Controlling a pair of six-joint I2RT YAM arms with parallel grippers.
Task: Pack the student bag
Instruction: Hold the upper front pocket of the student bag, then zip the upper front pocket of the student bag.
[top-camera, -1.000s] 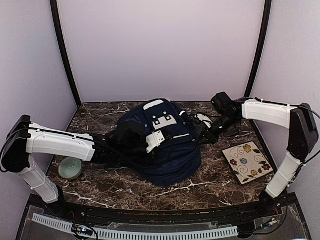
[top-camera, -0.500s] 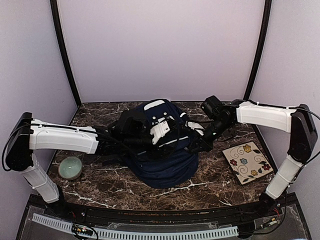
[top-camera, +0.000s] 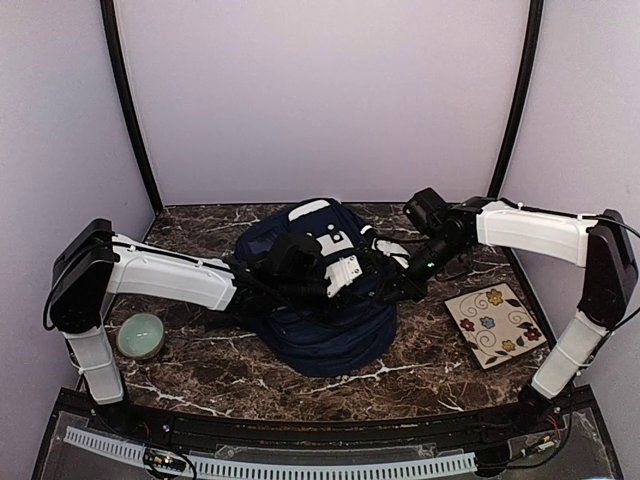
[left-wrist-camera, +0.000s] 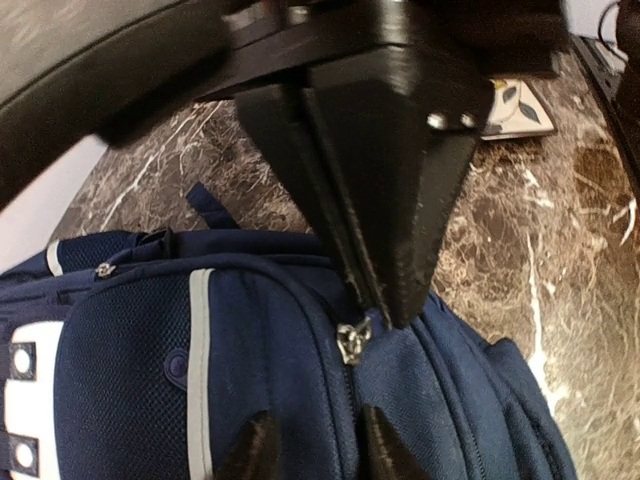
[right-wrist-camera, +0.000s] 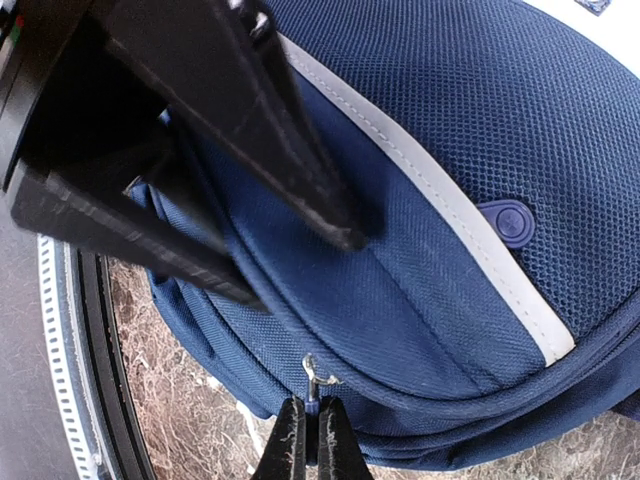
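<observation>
The student bag (top-camera: 320, 335) lies face up at the middle of the table (top-camera: 440, 375), its white-patched top toward 12 o'clock. On its side seam the right gripper (right-wrist-camera: 312, 445) is pinched tight on a small metal zipper pull (right-wrist-camera: 312, 380), reaching in from 2 o'clock. The left gripper (left-wrist-camera: 318, 447) comes over the bag from 9 o'clock with its jaws partly apart, astride the same zipper line; whether they nip any fabric cannot be told. The tabletop is dark brown marble veined in white. A pale green bowl (top-camera: 140, 335) sits at 8 o'clock from the bag, and a floral tile (top-camera: 495, 322) at 4 o'clock, both well apart from it. Plain lavender-white walls (top-camera: 320, 100) close the space, with black poles (top-camera: 125, 100) in the rear corners. Compared with a second ago, the left arm has stretched further right across the bag, its elbow drawn in from the wall, the right gripper has slid inward, and the bag's lower edge has pulled in from the right.
</observation>
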